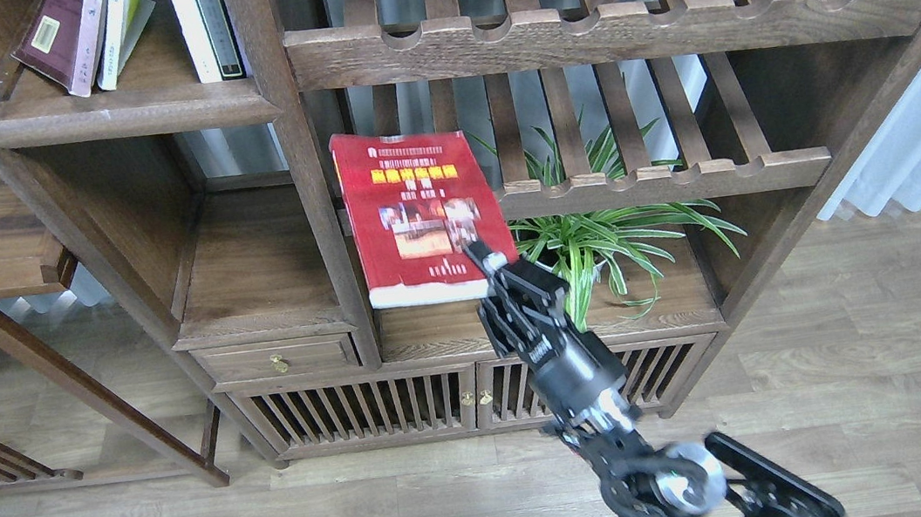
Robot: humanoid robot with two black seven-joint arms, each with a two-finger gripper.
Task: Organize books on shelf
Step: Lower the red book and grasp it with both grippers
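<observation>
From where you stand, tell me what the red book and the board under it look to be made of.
The thick bright red paperback book looks like paper with a glossy printed card cover: white page edges show along its bottom. The flat dark-brown shelf board beneath it looks like stained solid wood with a matte finish and visible grain.

red book point(411, 212): held cover-up at its lower right corner
right gripper point(486, 262): fingers clamped on that corner
maroon book point(60, 35): leaning on upper shelf point(127, 115)

Bright red book point(418, 211), yellow title; dark-brown shelf point(135, 114)
</observation>
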